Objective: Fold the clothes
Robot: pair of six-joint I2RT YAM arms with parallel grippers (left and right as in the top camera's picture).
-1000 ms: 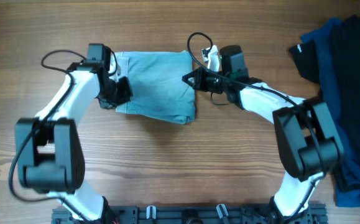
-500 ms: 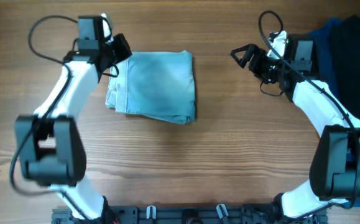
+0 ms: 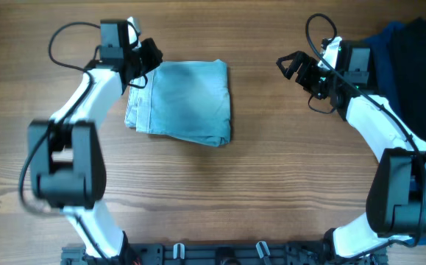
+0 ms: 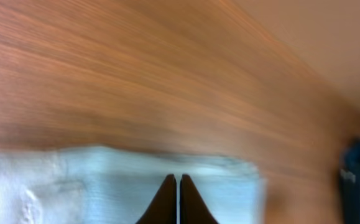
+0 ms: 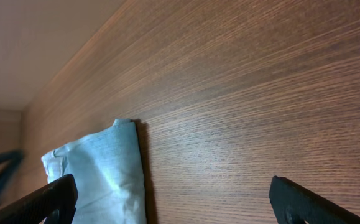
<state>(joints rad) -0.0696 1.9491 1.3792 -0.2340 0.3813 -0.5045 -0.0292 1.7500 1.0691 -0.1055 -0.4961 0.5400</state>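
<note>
Expect soft, weighty shorts [image 3: 183, 103]; grasp thick stacked edges, noting left gripper [image 3: 148, 56] pinched closed, right gripper [image 3: 290, 68] spread wide.

Table [image 3: 213, 199], brown wood-grain top, evenly lit; plain beige wall [image 5: 24, 37] behind its far edge; black rail [image 3: 220, 254] along near edge.

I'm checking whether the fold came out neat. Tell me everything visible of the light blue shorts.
The shorts are faded light blue denim, folded into a compact, roughly rectangular stack lying flat on the wooden table. Layered edges show along the left side; the top face is smooth. The shut left gripper sits by its upper left corner; contact cannot be told. The open right gripper is apart.
</note>
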